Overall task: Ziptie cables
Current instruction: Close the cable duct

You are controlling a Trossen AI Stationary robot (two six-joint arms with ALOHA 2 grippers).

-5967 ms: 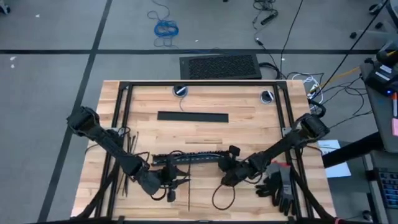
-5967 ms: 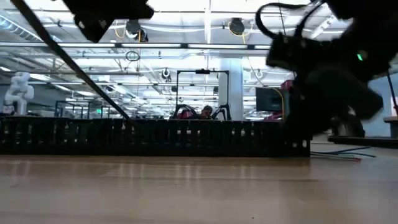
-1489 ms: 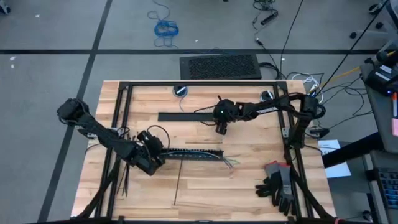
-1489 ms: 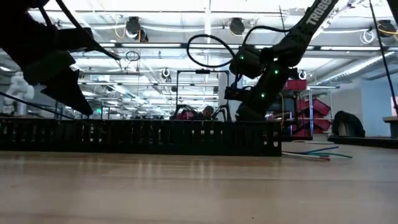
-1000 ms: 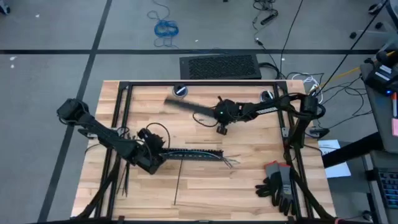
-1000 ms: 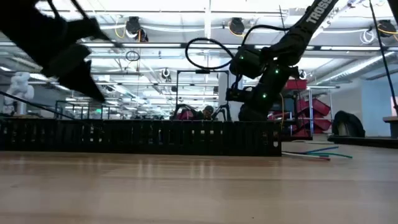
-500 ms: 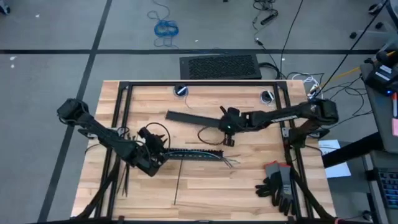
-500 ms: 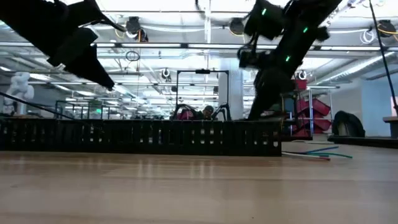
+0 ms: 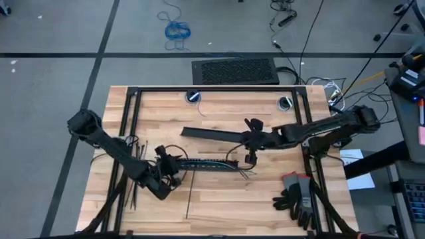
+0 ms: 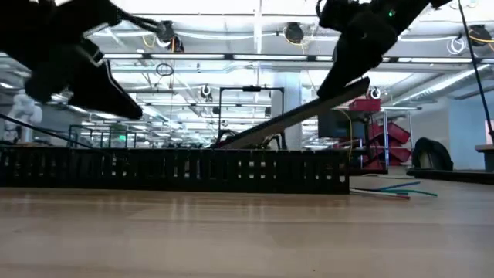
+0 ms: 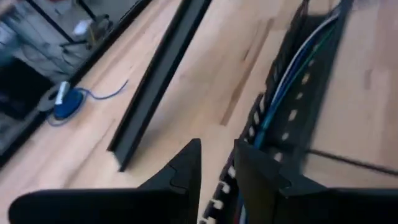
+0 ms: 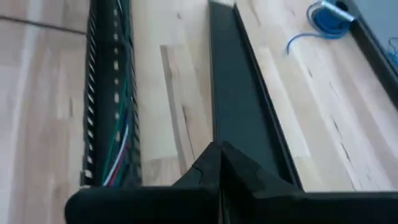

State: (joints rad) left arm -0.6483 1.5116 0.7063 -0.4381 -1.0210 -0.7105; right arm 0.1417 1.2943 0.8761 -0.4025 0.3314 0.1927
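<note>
Left gripper (image 9: 174,174) beside cables (image 9: 211,164)

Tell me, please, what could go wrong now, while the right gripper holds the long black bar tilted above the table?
1. The right gripper pinches the black bar only at one end; in the low view the bar slopes down, so it might swing or slip out.
2. The bar's low end seems near the slotted duct that holds the cables; a wrong move may knock the duct.
3. The left gripper sits at the duct's other end, so the arms could crowd each other.
</note>
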